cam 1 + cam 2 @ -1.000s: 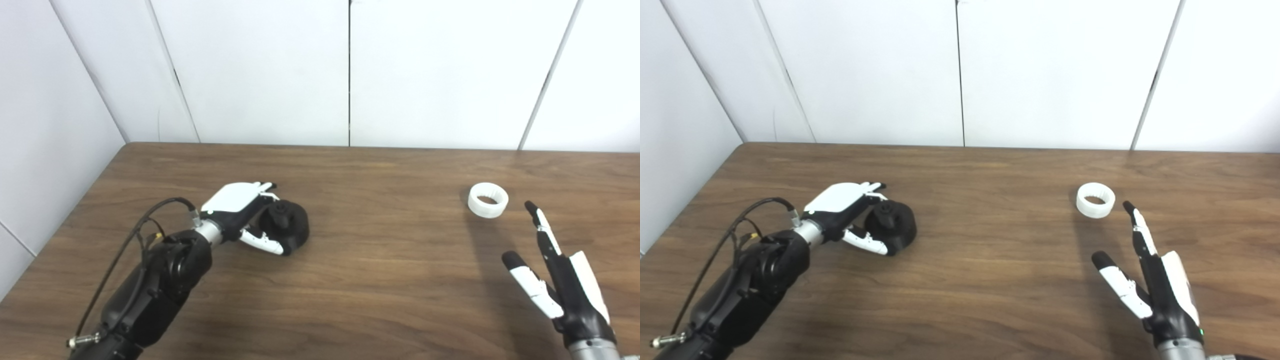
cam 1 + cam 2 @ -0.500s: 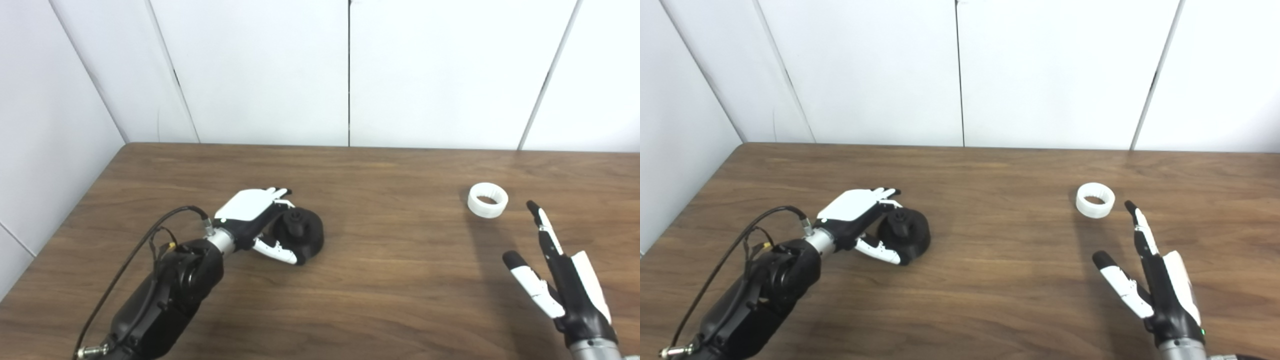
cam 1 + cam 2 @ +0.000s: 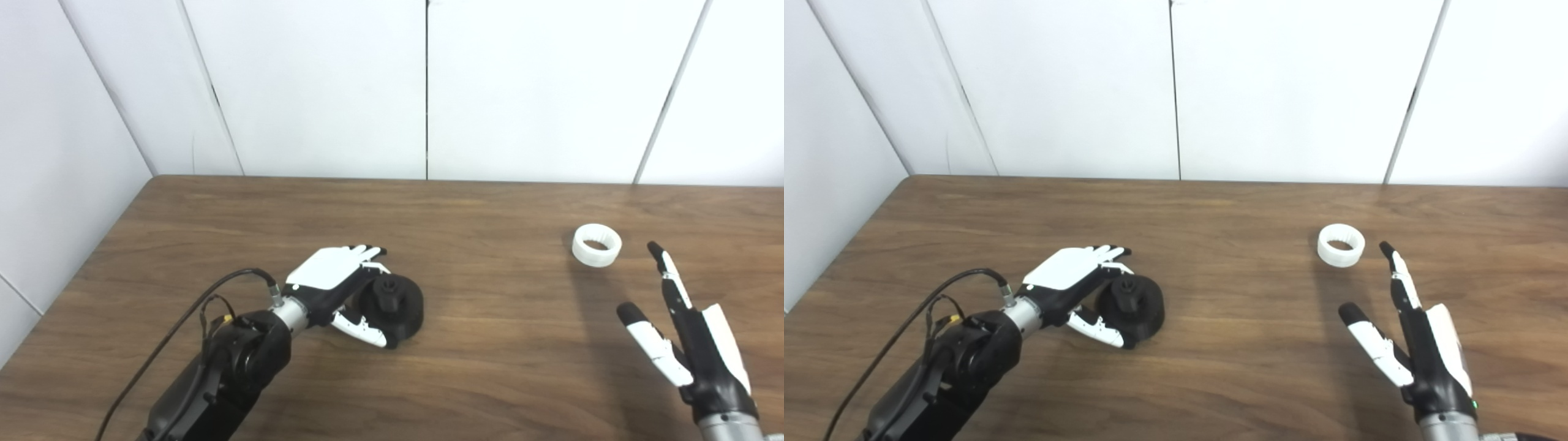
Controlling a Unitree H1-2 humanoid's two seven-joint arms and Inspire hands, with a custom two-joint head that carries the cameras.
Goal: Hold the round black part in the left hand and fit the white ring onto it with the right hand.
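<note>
Left eye view and right eye view show the same brown wood table [image 3: 490,343] with white walls [image 3: 318,86] behind it.

On the left, a black arm [image 3: 214,380] comes up from the bottom edge. A black wire [image 3: 184,318] loops beside it. At its end is the left hand [image 3: 334,288], white on the back and black below. This hand is cupped loosely against the black part [image 3: 398,306]. Its fingers [image 3: 367,252] reach over the far side of the part, and the thumb [image 3: 362,329] curls round the near side. The black part is round, with a small knob in the middle of it. It sits left of the middle of the table, and I cannot tell if it rests on the wood or is a little off it.

On the right lies the white ring [image 3: 596,245]. It is flat on the table with its hole facing up. Nothing is touching it.

Near the ring, at the right edge, is the right hand [image 3: 698,349]. It comes up from the bottom right corner. Its fingers [image 3: 667,275] are spread wide and straight and hold nothing. One black fingertip points up, just beside the ring but not touching. The thumb [image 3: 646,343] sticks out to the left, apart from the fingers.
</note>
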